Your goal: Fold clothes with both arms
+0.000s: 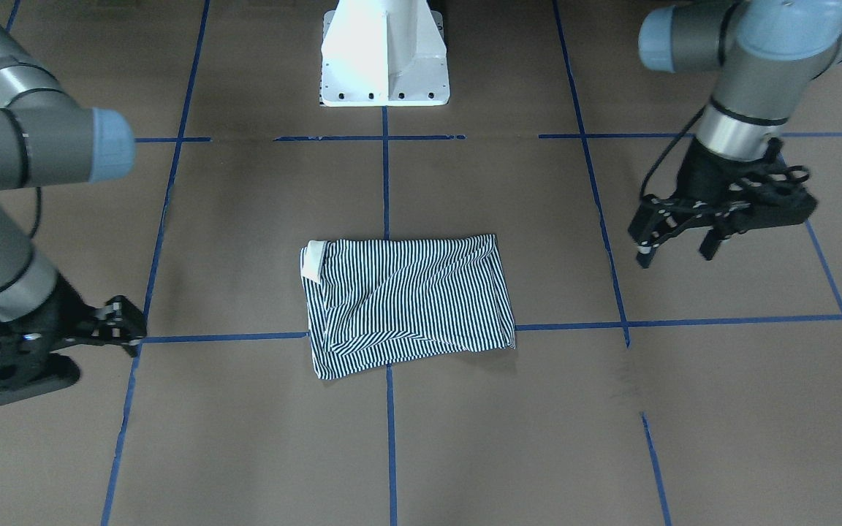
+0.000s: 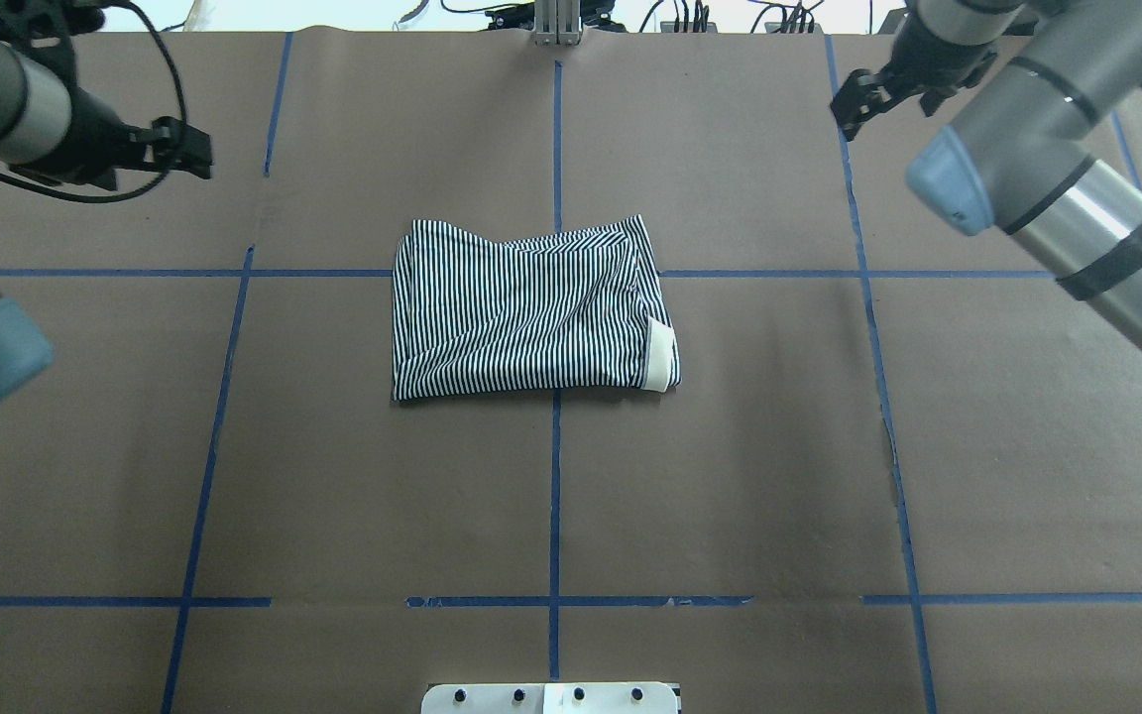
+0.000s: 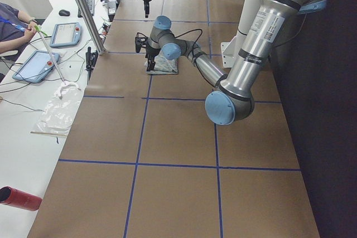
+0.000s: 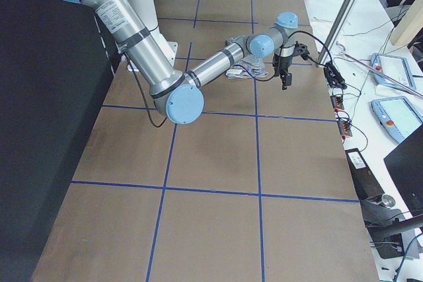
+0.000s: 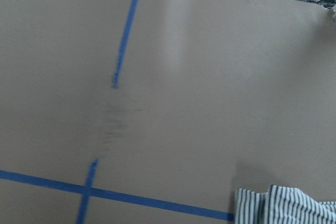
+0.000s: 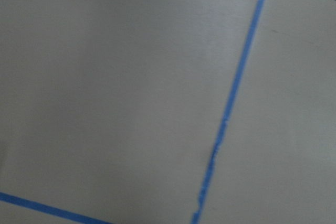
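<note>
Table (image 2: 730,476): flat brown paper, blue tape grid. Striped shirt (image 2: 531,312): soft, creased, folded into a rough rectangle, cream collar at one corner, lying straight out from the white base (image 1: 384,58). Left gripper (image 1: 677,252) and right gripper (image 2: 883,99): black, jaws apart, empty, either side of that base.

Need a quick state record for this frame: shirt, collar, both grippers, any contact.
shirt: striped polo shirt, folded into a rough rectangle, lying mid-table on the brown table
collar: cream collar shows at one corner of the fold, on the robot's right
left gripper: open, empty, off to one side of the shirt
right gripper: empty, off to the opposite side; open
contact: neither gripper touches the shirt
</note>
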### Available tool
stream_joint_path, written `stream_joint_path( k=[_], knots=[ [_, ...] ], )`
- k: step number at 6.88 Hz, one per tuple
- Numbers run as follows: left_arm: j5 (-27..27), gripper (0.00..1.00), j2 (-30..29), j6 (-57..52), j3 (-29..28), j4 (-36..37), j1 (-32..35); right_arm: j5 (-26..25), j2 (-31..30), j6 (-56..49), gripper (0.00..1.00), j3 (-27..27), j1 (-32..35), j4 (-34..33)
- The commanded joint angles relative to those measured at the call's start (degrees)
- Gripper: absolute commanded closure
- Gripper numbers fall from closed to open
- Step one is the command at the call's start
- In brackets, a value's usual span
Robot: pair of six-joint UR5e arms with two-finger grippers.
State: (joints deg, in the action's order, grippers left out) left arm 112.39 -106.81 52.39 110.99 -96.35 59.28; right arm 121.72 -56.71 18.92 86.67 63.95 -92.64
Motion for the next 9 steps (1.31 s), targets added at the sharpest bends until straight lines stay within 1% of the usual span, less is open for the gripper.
stream_joint_path(
  k=[1, 2, 3, 4, 5, 6, 7, 8, 9],
  knots=[
    [8.5, 0.00, 8.0, -29.2, 1.3, 3.9, 14.7, 8.7, -10.9, -19.0, 0.00, 1.1, 12.1, -2.5],
    [9.4, 0.00, 11.2, -42.8, 1.2, 5.8, 20.2, 10.4, -16.4, -30.0, 0.00, 1.1, 17.9, -3.7],
    [9.4, 0.00, 13.4, -54.7, 0.9, 7.6, 24.0, 10.5, -20.0, -38.2, 0.00, 1.0, 22.5, -8.2],
    [9.5, 0.00, 16.3, -65.4, 0.9, 8.5, 26.0, 11.1, -22.7, -43.3, 0.00, 1.2, 27.2, -11.4],
    [10.0, 0.00, 19.6, -67.9, 0.9, 7.6, 26.3, 15.2, -25.9, -44.3, 0.00, 1.2, 28.4, -11.2],
    [11.0, 0.00, 19.7, -67.9, -0.4, 7.4, 26.1, 19.6, -27.6, -44.5, 0.00, 1.9, 28.9, -10.6],
    [12.5, 0.00, 19.0, -67.9, -4.0, 5.2, 26.1, 15.9, -27.9, -44.4, 0.00, 4.1, 27.8, -9.8],
    [13.0, 0.00, 19.6, -67.9, -9.9, -2.7, 26.8, 15.7, -27.4, -44.2, 0.00, 3.9, 27.3, -9.8],
    [13.1, 0.00, 20.9, -68.2, -15.4, -8.0, 27.0, 15.3, -27.7, -44.2, 0.00, 3.8, 27.4, -9.8]
  ],
)
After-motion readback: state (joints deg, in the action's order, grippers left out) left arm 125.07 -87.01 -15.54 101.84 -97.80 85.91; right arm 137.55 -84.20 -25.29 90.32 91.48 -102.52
